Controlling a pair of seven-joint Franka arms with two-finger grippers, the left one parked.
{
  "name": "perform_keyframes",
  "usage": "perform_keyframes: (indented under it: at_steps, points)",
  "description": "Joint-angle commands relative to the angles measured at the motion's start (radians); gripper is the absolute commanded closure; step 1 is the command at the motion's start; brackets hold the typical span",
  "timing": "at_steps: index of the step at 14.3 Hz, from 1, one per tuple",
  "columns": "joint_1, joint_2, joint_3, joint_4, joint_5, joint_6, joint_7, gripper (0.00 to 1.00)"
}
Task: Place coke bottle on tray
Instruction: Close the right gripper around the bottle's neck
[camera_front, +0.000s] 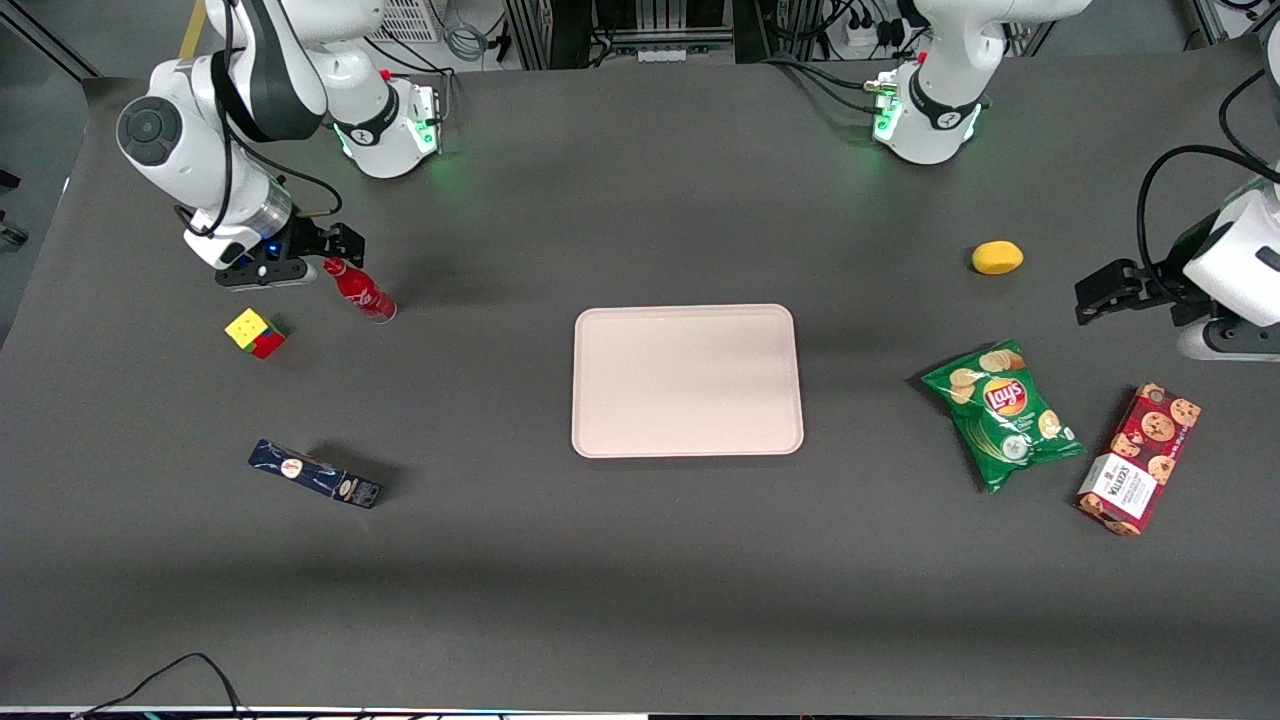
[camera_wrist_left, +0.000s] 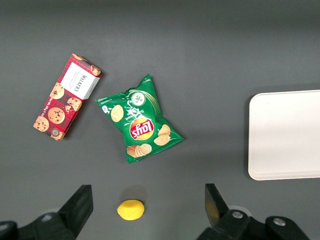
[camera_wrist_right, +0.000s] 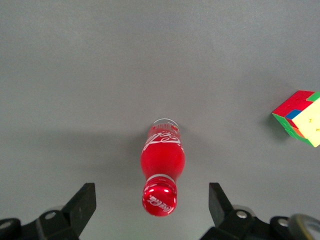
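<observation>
Claw spread above the bottle, nothing pinched.
Bottle stands on the worktop, cap just under the claw, between the two fingers and touching neither. Cube lies near the claw, nearer the front camera. Tray sits well apart from the claw, toward the parked arm's end, bare.

Glossy red on the coke bottle, cap shiny, base clear, standing on the matt dark grey table, directly under the gripper with its matt black, seemingly plastic fingers spread wide. Smooth, matt pale finish on the tray; shiny foil-like crisp bag.
</observation>
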Motion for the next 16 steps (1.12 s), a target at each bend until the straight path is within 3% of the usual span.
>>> perform_keyframes:
  at_steps: [1,6,9,14,16]
  points:
    - [0.002,-0.013,0.007,-0.053,-0.027,0.071,0.011,0.0]
    - [0.002,-0.002,0.007,-0.071,-0.029,0.097,0.008,0.0]
    - [0.001,0.0,0.007,-0.073,-0.029,0.102,0.005,0.08]
    - [0.001,0.001,0.007,-0.073,-0.03,0.115,-0.001,0.36]
    - [0.001,0.003,0.007,-0.073,-0.03,0.115,0.001,0.56]
